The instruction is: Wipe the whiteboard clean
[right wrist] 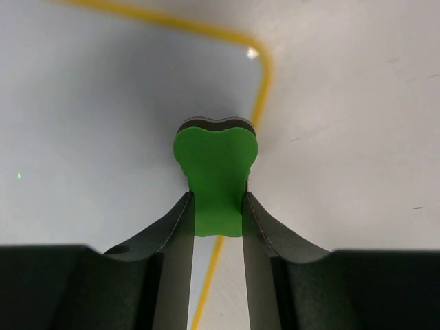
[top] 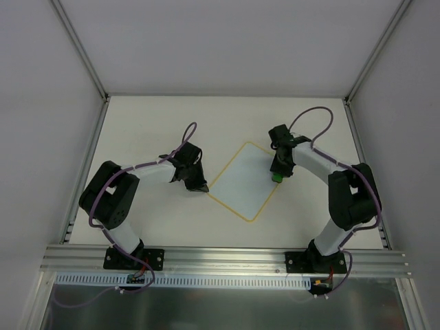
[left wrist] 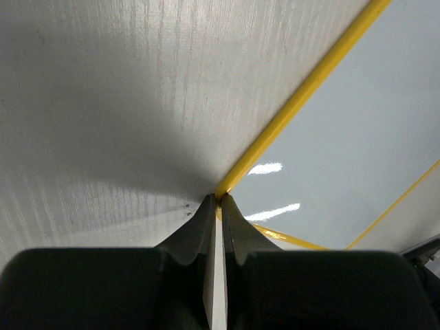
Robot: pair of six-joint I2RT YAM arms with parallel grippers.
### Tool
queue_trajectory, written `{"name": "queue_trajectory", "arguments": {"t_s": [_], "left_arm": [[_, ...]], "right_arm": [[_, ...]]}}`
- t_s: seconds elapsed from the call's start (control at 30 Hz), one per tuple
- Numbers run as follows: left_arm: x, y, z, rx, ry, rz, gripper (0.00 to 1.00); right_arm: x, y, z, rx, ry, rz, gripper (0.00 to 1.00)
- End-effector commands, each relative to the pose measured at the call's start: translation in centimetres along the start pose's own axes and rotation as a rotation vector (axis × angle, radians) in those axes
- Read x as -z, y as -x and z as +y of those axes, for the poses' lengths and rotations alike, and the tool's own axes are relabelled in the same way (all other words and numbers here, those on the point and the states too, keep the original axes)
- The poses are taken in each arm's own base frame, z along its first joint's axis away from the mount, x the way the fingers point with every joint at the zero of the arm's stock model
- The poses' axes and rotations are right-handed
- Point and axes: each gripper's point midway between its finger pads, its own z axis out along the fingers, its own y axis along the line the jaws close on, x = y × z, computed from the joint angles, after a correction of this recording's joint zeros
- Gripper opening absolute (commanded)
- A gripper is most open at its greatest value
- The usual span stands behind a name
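Where the whiteboard (top: 242, 184) lies: flat mid-table (top: 151, 124), turned like a diamond between the two arms, face plain white inside its yellow border.
Left gripper (left wrist: 216, 199): fingers drawn almost together, just a thin slit between them, tips right at the board's left corner; whether they hold anything, cannot tell.
Right gripper (right wrist: 216, 197): clamped on a green eraser (right wrist: 215, 161), fingers only as far apart as the block is wide.
Eraser: in the air by the board's rounded right corner, over the yellow border.
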Motion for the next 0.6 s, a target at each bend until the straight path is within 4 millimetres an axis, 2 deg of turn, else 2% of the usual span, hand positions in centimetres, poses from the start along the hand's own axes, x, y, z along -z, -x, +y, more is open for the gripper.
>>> {"name": "queue_trajectory", "arguments": {"t_s": [0.0, 0.03, 0.13, 0.23, 0.4, 0.5, 0.57], "left_arm": [[-0.7, -1.2, 3.5, 0.007, 0.138, 0.043, 0.00], [-0.7, -1.2, 3.4, 0.004, 0.137, 0.044, 0.00], [-0.6, -0.8, 2.9, -0.001, 0.123, 0.039, 0.00], [-0.6, -0.5, 2.7, -0.007, 0.118, 0.035, 0.00], [-0.4, -0.2, 2.3, -0.009, 0.108, 0.026, 0.00], [-0.1, 0.0, 2.0, -0.011, 0.098, 0.017, 0.00], [0.1, 0.2, 1.8, -0.016, 0.092, 0.008, 0.03]], "right_arm": [[2.4, 4.5, -4.6, -0.062, -0.059, -0.116, 0.00], [2.1, 5.6, -6.6, -0.109, -0.081, -0.117, 0.00], [1.5, 6.9, -8.8, -0.167, -0.094, -0.098, 0.00], [-0.1, 7.7, -11.9, -0.236, -0.133, -0.054, 0.01], [-2.8, 7.4, -13.3, -0.283, -0.132, 0.038, 0.06], [-3.7, 7.2, -13.3, -0.305, -0.104, 0.066, 0.13], [-4.1, 6.9, -13.3, -0.302, -0.103, 0.082, 0.21]]}}
